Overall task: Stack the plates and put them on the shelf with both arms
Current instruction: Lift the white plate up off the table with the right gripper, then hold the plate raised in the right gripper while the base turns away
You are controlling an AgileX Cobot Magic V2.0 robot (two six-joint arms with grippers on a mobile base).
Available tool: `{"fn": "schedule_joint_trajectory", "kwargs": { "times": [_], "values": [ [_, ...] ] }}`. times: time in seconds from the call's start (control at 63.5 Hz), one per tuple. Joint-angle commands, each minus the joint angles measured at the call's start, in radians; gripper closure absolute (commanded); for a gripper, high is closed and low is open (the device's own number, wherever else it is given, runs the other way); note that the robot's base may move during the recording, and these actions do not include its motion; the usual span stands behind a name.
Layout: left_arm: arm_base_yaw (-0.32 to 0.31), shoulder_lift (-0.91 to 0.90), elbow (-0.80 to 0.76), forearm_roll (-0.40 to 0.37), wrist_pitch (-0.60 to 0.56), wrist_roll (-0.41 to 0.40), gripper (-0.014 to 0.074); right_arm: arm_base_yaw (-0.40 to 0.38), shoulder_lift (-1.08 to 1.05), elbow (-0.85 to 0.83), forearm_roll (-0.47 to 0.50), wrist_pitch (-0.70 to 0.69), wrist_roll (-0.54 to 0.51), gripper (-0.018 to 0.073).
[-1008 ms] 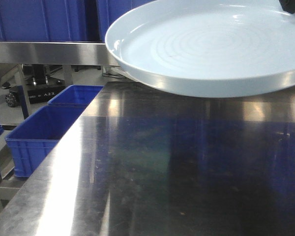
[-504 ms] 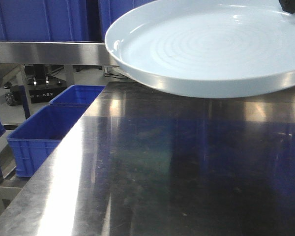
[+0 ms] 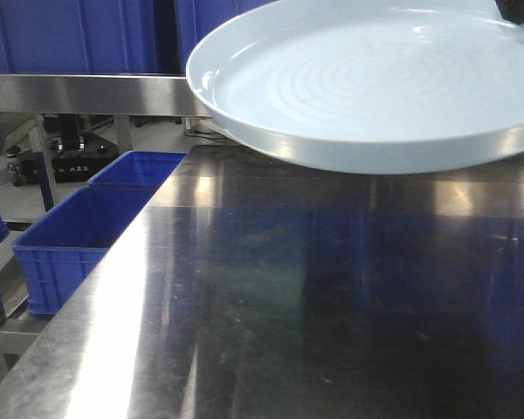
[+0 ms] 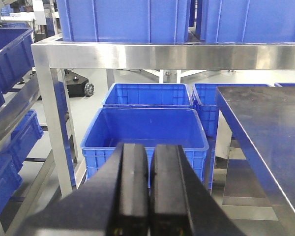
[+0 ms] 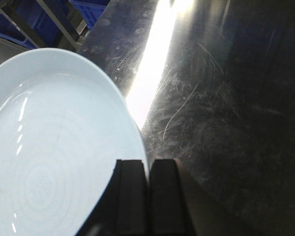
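Observation:
One large pale bluish-white plate point(image 3: 367, 78) hangs above the dark steel tabletop point(image 3: 314, 297), in front of the shelf rail point(image 3: 79, 93). My right gripper point(image 5: 147, 162) is shut on the plate's rim point(image 5: 54, 147), with one finger inside the rim and one outside. Only a dark corner of that gripper point(image 3: 517, 9) shows in the front view. My left gripper point(image 4: 151, 147) is shut on nothing and hangs off the table's left side, facing the shelf point(image 4: 162, 55).
Large blue crates point(image 4: 123, 19) stand on the shelf. Open blue crates point(image 4: 147, 130) sit on the floor below it, left of the table edge point(image 4: 226, 113). A steel upright point(image 4: 54, 123) carries the shelf, and a side rack point(image 4: 10, 98) holds more crates.
The plate stays in the same place in the right gripper. The floor crates drift a few pixels to the right in the front view.

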Motion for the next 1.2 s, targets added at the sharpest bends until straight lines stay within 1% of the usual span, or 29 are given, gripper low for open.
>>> {"fn": "schedule_joint_trajectory", "kwargs": {
  "times": [0.0, 1.181],
  "values": [
    [-0.006, -0.019, 0.023, -0.008, -0.086, -0.001, 0.0495, 0.002, -0.017, -0.028, 0.020, -0.061, -0.006, 0.0503],
    [-0.006, -0.019, 0.023, -0.008, -0.086, -0.001, 0.0495, 0.002, -0.017, -0.028, 0.020, -0.061, -0.006, 0.0503]
  ]
}}
